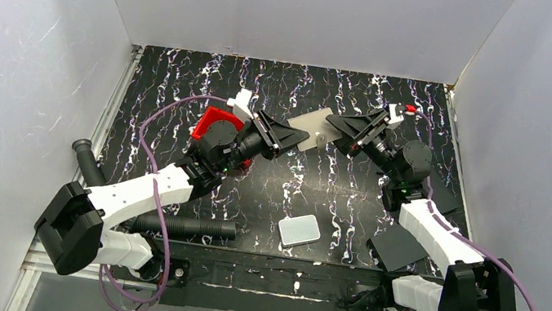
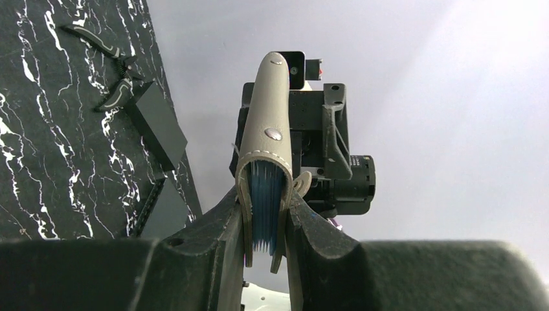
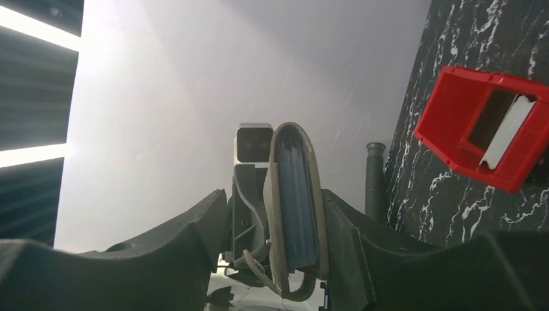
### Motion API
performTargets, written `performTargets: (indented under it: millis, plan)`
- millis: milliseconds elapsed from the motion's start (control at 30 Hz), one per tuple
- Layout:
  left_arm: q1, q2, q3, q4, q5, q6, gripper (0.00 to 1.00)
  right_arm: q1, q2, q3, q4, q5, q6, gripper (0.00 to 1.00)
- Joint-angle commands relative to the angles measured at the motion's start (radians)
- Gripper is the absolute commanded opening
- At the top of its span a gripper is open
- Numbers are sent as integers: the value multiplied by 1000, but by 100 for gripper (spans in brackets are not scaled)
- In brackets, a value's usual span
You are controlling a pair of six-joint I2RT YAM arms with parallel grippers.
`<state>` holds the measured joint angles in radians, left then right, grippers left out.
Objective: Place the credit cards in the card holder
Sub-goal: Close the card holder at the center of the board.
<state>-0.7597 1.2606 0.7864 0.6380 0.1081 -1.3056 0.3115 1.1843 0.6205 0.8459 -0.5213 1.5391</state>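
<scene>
The grey-brown card holder [image 1: 312, 120] hangs in the air over the middle of the table, between my two grippers. My left gripper [image 1: 298, 136] is shut on one end of it. In the left wrist view the card holder [image 2: 268, 97] stands up from the left gripper [image 2: 265, 202], with blue plastic sleeves [image 2: 265, 194] packed inside. My right gripper [image 1: 337, 131] faces it from the other side. In the right wrist view the card holder [image 3: 316, 175] sits between the fingers of the right gripper [image 3: 275, 201]. One finger touches it and the other stands apart. Blue sleeve edges [image 3: 298, 194] show inside.
A red tray [image 1: 214, 122] sits under the left arm; a thin white card [image 3: 508, 129] shows in the red tray [image 3: 453, 123]. A white rounded slab [image 1: 299, 231] lies near the front. Black sheets [image 1: 398, 246] lie front right. Pliers [image 2: 107, 59] and a black block [image 2: 155, 123] lie far off.
</scene>
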Motion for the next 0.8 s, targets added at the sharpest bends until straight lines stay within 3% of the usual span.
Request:
performTargets:
  millis: [0, 100, 200, 233, 333, 367, 433, 467, 567, 667, 767]
  plan:
    - [-8, -22, 60, 69, 6, 16, 0, 22, 3, 63, 78, -27, -9, 62]
    - [-16, -17, 54, 80, 5, 24, 0, 24, 15, 74, 121, -33, 12, 47]
    - [-18, -39, 44, 74, 5, 90, 1, 23, 30, 84, 145, -58, 9, 7]
    - [-19, -52, 45, 48, 12, 113, 8, 21, 36, 95, 136, -79, -11, 1]
    - [-17, -108, 45, -94, 34, 201, 48, 0, 81, 156, 100, -215, -86, 1]
    - [-15, -127, 51, -158, 45, 228, 56, -8, 107, 185, 96, -288, -109, 1]
    - [-5, -149, 102, -377, 81, 300, 87, -21, 158, 258, 54, -441, -172, 1]
    - [1, -149, 132, -468, 106, 328, 97, -24, 175, 283, 40, -494, -190, 1]
    - [58, -128, 195, -700, 200, 357, 98, -19, 202, 335, 41, -616, -218, 1]
    - [136, -146, 134, -567, 402, 323, 93, -6, 184, 354, -36, -668, -325, 1]
    - [166, -143, 166, -599, 526, 377, 88, 6, 154, 397, -325, -668, -572, 1]
